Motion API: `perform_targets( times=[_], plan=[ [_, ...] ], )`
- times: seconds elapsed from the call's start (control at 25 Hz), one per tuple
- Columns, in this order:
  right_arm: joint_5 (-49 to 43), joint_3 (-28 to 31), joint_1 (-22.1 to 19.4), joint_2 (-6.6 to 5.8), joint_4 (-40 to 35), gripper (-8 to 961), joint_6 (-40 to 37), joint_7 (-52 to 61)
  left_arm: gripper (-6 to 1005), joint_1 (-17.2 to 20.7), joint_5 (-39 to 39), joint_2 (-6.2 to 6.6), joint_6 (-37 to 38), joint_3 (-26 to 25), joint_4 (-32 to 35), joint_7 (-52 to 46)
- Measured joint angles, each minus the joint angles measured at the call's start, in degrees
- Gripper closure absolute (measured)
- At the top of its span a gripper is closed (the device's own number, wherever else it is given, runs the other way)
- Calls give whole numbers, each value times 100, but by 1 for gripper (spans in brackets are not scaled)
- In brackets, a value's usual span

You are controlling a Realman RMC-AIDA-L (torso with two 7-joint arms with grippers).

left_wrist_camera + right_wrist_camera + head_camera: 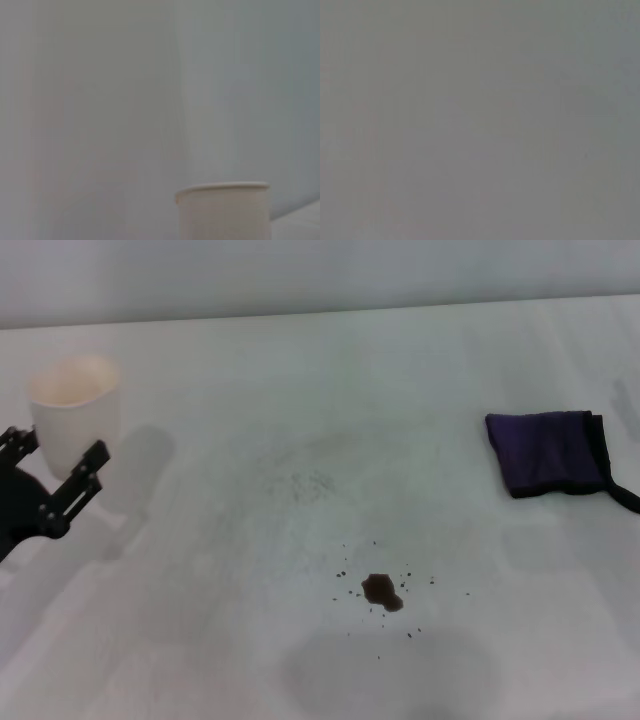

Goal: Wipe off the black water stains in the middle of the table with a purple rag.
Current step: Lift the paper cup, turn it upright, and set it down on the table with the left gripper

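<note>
The stains [382, 591] lie on the near middle of the table [250, 660], one dark blot with small specks around it, and the rag [547, 453] lies folded at the far right, well apart from them, its strap trailing toward the right edge. My left gripper [48, 476] is at the left edge, holding a cup [74, 410] up between its fingers, far from both stains and rag. My right gripper is not in view.

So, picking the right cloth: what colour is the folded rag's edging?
Black edging on the dark purple folded rag; head view shows it best.
</note>
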Motion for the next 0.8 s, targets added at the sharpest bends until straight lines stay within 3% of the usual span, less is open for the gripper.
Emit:
perform_targets(
  times=[0.32,0.6,0.8],
  plan=[
    [-18,0,17,-2,36,95,203,-63,399,-133,-325,17,185,2,-788,172],
    [-37,-11,1,-1,36,95,233,-71,410,-550,-275,2,910,46,-1371,222],
    [-43,-28,-28,-1,32,95,241,-81,409,-746,-237,-1,1018,50,-1663,443]
  ],
)
